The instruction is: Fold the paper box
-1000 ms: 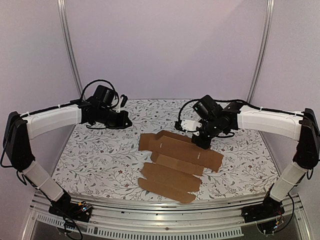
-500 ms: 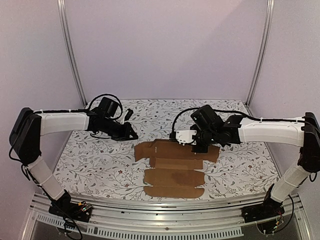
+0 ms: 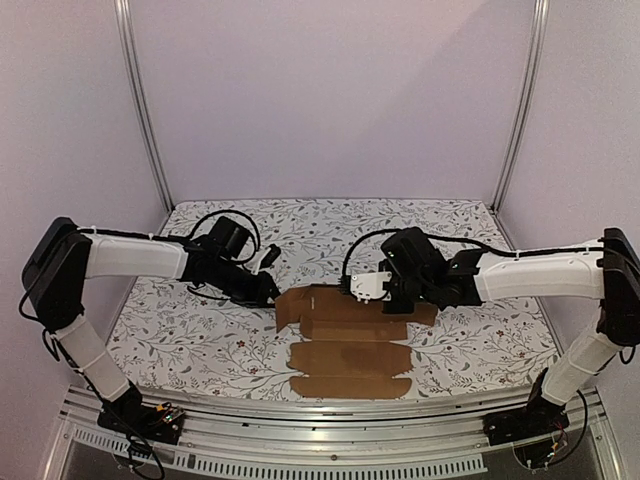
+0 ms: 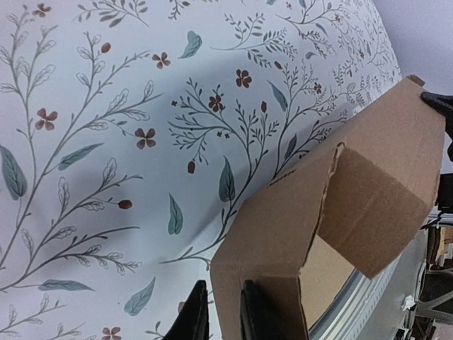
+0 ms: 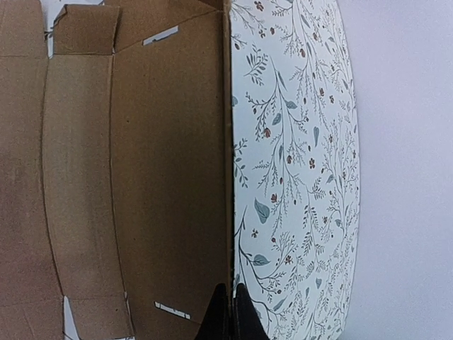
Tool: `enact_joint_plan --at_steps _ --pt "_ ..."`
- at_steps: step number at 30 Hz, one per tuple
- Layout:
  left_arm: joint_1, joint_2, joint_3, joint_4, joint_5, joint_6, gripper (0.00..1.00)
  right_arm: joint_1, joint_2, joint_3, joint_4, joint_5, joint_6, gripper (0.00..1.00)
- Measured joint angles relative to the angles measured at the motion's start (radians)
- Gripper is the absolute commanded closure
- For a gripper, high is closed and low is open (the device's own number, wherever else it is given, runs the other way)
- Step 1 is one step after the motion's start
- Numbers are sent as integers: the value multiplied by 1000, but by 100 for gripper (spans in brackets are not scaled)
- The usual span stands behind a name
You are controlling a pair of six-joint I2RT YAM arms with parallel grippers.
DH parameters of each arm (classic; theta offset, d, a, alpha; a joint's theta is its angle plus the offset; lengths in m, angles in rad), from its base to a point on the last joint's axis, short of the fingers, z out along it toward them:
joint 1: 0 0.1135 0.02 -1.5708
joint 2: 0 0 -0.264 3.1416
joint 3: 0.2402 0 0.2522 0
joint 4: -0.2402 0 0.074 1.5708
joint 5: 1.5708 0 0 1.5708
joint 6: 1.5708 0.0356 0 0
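Observation:
The paper box [image 3: 345, 355] is a flat brown die-cut cardboard sheet in the middle of the floral table [image 3: 190, 330]. My right gripper [image 3: 393, 303] is shut on its far long edge. In the right wrist view the fingertips [image 5: 231, 289] pinch that edge, and the box panels [image 5: 170, 163] spread to the left. My left gripper [image 3: 274, 293] is at the sheet's far left flap. In the left wrist view the jaws [image 4: 224, 285] stand slightly open, both on the outer side of the raised left flap of the box [image 4: 283, 212].
An aluminium rail [image 3: 330, 435] runs along the near table edge between the arm bases. Upright frame posts [image 3: 140, 100] [image 3: 520, 100] stand at the back corners, with plain walls behind them. Floral cloth lies bare left and right of the sheet.
The right gripper has dragged the sheet round until it lies square to the near edge. The left arm has swung right and down to the left flap, and its jaws have parted a little.

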State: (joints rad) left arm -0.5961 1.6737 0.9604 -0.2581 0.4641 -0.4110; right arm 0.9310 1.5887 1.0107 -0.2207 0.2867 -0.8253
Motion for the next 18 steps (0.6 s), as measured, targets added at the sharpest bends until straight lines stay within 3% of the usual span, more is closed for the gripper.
enact_joint_plan --at_steps 9,18 --pt "-42 -51 -44 12 23 4 81 32 -13 -36 72 56 -3 100" --pt "-66 -51 -44 39 48 27 72 63 -38 -76 103 96 6 100"
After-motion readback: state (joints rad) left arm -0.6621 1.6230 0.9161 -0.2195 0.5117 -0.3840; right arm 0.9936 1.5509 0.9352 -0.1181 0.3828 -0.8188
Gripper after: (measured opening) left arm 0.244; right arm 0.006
